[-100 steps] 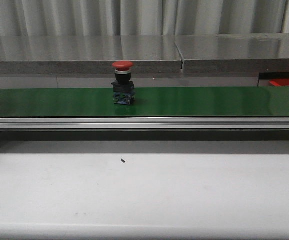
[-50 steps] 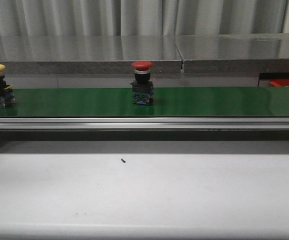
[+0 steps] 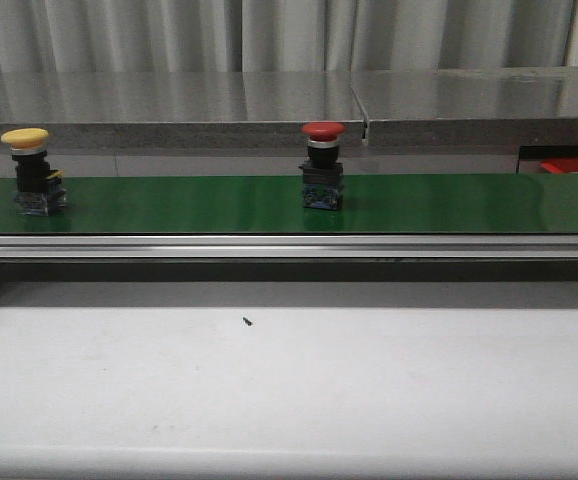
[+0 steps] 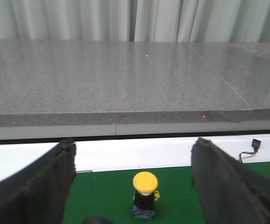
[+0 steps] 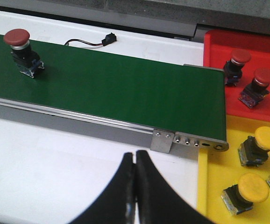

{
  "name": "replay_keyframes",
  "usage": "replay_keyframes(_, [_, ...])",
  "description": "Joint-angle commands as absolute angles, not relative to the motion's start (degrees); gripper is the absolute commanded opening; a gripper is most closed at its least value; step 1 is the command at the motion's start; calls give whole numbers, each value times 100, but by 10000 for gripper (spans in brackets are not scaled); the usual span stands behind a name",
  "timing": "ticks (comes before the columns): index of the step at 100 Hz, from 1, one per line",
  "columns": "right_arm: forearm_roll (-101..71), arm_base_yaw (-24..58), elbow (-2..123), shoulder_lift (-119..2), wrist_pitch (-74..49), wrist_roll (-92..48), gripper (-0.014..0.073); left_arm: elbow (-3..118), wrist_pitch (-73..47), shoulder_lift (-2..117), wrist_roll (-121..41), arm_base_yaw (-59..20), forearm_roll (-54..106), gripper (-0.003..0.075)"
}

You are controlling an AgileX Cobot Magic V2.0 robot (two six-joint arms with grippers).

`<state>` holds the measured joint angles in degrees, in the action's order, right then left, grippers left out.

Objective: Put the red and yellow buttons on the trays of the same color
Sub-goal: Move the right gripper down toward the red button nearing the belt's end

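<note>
A red button (image 3: pixel 323 166) (image 5: pixel 22 52) stands upright on the green conveyor belt (image 3: pixel 449 203) near its middle. At the belt's left end stands a yellow button (image 3: pixel 31 171) (image 4: pixel 144 194). My left gripper (image 4: pixel 132 154) is open, its black fingers (image 4: pixel 37 186) wide on either side of the yellow button, which lies beyond them. Over the white table, short of the belt's right end, my right gripper (image 5: pixel 135 156) is shut with nothing in it. The red tray (image 5: pixel 252 46) and yellow tray (image 5: pixel 219 186) lie past the belt's right end, each holding buttons of its own colour.
A grey stone counter (image 3: pixel 269 100) runs behind the belt with curtains beyond. A black cable with a plug (image 5: pixel 108 38) lies behind the belt. A small dark speck (image 3: pixel 246 322) sits on the white table (image 3: pixel 289 390). A red tray edge (image 3: pixel 574 164) shows at far right.
Both buttons have ridden the belt to the right; the yellow one has come fully into view at the left end.
</note>
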<state>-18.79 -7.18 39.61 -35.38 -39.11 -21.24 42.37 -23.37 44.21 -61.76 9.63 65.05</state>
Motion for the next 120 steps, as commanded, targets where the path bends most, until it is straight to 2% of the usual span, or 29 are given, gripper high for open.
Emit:
replay_keyframes(1, [-1956,-699,4105,-3537,-3563,-2160,-117,3931,-1725,3873,-6228,749,6647,413])
replay_keyframes(10, [-1961,-699,4105,-3543,-3556,-2160,-117,3446,-1585,3429,-6214,617,6613,344])
replay_keyframes(17, [-1961,-699,4105,-3543,-3556,-2160,-117,3116,-1585,3192,-6204,551,6632,256])
replay_keyframes(34, [-1967,-699,4105,-3543,-3556,-2160,-117,2615,-1539,2886,-6204,359,6881,-21])
replay_keyframes(57, [-1978,-699,4071,-3543,-3572,-2160,-113,2585,-1432,2885,-6204,222,6906,-19])
replay_keyframes(64, [-1983,-699,4066,-3543,-3692,-2160,-53,2585,-1432,2885,-6204,222,6904,-19])
replay_keyframes(71, [-1998,-699,4066,-3543,-3791,-2160,99,2585,-1432,2885,-6204,222,6904,-19])
replay_keyframes(75, [-2040,-699,4066,-3543,-3807,-2160,235,2585,-1432,2885,-6204,222,6904,-19])
replay_keyframes(77, [-2083,-699,4066,-3543,-3807,-2160,337,2585,-1432,2885,-6204,222,6904,-19])
replay_keyframes(78, [-2083,-699,4066,-3543,-3807,-2160,337,2585,-1432,2885,-6204,222,6904,-19])
replay_keyframes(83, [-2177,-699,4066,-3543,-3771,-2160,529,2585,-1442,2885,-6204,222,6904,-19])
replay_keyframes(87, [-2203,-699,4078,-3567,-3733,-2165,620,2585,-1442,2885,-6204,222,6904,-19])
replay_keyframes(95, [-2210,-699,4141,-3762,-3731,-2164,581,2585,-1442,2885,-6204,222,6904,-19])
replay_keyframes(120, [-2254,-694,4998,-5558,-3817,-2617,579,2585,-1442,2885,-6204,232,6904,-19])
